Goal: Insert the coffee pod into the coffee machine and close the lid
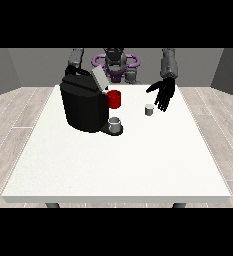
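Hand at the view's right [165,93] hung spread just right of the coffee pod [149,110], which stood right of the coffee machine [84,106]; a low sweep risked toppling it

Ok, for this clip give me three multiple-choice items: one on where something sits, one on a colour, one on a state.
1. Where is the small grey coffee pod?
A. On the table, right of the coffee machine, close by the hand at the view's right
B. On top of the machine
C. At the table's near edge

2. What colour is the part on the coffee machine's right side?
A. Blue
B. Red
C. Yellow

3. How is the machine's lid?
A. Shut flat
B. Raised
C. Lying on the table

Answers: 1 A, the pod stands on the white table beside the hand. 2 B, the part is plainly red. 3 B, the grey lid sticks up at a slant above the machine.
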Controlling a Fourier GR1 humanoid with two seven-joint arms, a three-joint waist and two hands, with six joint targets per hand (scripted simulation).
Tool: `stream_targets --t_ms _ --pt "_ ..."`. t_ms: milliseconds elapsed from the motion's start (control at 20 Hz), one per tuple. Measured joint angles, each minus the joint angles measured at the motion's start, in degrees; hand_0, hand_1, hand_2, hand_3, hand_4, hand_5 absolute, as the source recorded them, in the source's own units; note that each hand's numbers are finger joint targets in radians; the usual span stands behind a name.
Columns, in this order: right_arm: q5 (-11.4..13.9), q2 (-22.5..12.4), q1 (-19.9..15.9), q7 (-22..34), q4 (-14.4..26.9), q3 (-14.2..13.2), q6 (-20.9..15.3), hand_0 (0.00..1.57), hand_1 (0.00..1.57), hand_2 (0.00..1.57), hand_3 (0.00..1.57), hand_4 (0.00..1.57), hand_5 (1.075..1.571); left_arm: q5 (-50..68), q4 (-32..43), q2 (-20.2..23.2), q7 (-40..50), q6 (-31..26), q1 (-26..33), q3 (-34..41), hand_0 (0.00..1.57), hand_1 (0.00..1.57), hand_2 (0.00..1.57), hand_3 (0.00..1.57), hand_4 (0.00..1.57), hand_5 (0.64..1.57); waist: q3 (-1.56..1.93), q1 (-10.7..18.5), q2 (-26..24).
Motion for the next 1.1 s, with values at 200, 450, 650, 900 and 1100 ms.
stream_targets --t_ms 200,450,650,900,1100 --pt "0.2 -0.1 -1.5 0.3 2.2 0.0 -0.3 0.0 0.0 0.0 0.0 0.0 1.571 -3.3 4.8 -0.1 -1.0 0.6 -2.7 -0.8 0.0 0.0 0.42 0.0 0.0 1.571 0.0 0.4 0.5" --pt "0.2 -0.1 -2.1 -1.2 5.5 -0.3 -0.3 0.0 0.0 0.0 0.0 0.0 1.571 -8.1 8.5 -2.4 -2.7 5.5 -4.4 -2.1 0.94 0.94 0.95 0.69 0.08 1.571 0.0 1.0 0.3" --pt "0.6 -0.2 -3.4 -1.8 7.2 0.0 -0.1 0.0 0.0 0.0 0.0 0.0 1.571 -12.3 10.5 -3.2 -3.7 9.7 -6.8 -3.3 1.07 1.07 1.13 0.93 0.46 1.571 0.0 0.6 1.1" --pt "-0.5 0.1 -3.9 -2.6 8.6 -0.3 0.6 0.0 0.0 0.0 0.0 0.0 1.571 -17.8 13.7 -3.3 -5.3 12.4 -7.3 -5.9 0.76 0.76 0.95 0.81 0.34 1.571 0.01 0.2 1.2" --pt "-0.8 0.2 -3.5 -3.1 9.1 -0.3 1.0 0.0 0.0 0.0 0.0 0.0 1.571 -21.4 16.9 -2.3 -5.7 12.3 -7.8 -7.5 0.88 0.88 1.0 0.82 0.28 1.571 0.02 -0.3 1.0"
